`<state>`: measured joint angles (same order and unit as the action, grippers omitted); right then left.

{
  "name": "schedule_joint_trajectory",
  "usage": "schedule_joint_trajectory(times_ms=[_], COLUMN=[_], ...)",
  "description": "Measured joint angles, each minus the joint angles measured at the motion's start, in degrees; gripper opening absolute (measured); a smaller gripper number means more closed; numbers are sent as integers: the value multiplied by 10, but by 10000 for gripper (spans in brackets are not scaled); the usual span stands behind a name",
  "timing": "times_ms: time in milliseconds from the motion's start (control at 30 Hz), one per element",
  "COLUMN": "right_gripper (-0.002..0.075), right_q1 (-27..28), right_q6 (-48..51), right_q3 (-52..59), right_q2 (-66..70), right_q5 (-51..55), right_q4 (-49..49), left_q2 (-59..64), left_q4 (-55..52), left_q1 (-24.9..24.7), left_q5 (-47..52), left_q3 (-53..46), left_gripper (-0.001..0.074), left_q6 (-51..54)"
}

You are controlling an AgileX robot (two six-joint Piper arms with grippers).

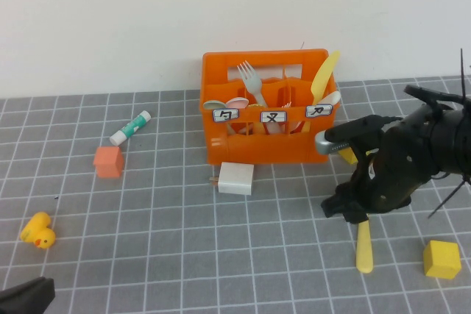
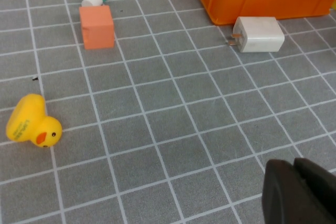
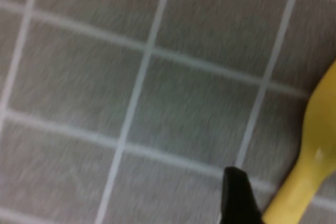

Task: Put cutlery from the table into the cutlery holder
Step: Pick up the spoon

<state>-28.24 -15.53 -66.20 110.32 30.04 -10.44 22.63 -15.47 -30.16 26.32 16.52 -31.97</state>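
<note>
Cutlery holder [image 1: 254,141]: holds a grey fork [image 1: 250,82] and a yellow knife [image 1: 324,76].
Yellow spoon [image 1: 363,249]: on table [image 1: 184,255], front-right of holder.
Right gripper [image 1: 352,209]: spread wide over the spoon, gripping nothing.
Left gripper [image 2: 296,192]: closed, empty, far front-left of holder.

A yellow spoon [image 1: 364,249] lies flat on the tiles just below my right gripper [image 1: 352,211]; the orange holder [image 1: 265,112] stands beyond, holding a fork.
</note>
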Motion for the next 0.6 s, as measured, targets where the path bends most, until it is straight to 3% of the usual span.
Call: schedule_joint_trajectory(times_ms=[200,600], right_gripper=[382,381], right_q1=[4,4], right_q6=[12,144], right_q3=[-31,-63], right_q2=[34,53], right_q5=[-20,-11], right_q4=[-16,1], left_q2=[0,0], left_q4=[-1,-12], left_q1=[0,0], left_q5=[0,-1], left_q3=[0,0], left_gripper=[-1,-1], left_q6=[0,-1])
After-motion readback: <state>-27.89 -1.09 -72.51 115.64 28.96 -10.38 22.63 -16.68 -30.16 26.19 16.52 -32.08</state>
